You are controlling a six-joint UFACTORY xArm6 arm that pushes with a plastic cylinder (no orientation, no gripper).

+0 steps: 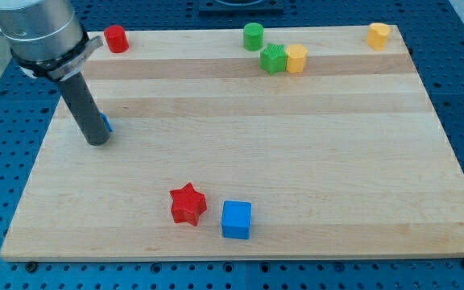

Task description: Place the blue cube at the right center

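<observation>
The blue cube (236,219) sits near the view's bottom, a little left of the middle, with a red star block (188,204) just to its left. My tip (97,142) rests on the board at the view's left, far up and left of the blue cube. A second blue block (105,124) peeks out from behind the rod, mostly hidden, so its shape cannot be told.
A red cylinder (117,39) stands at the top left. A green cylinder (253,35), a green star block (273,59) and a yellow block (296,59) cluster at the top middle. Another yellow block (379,35) sits at the top right corner.
</observation>
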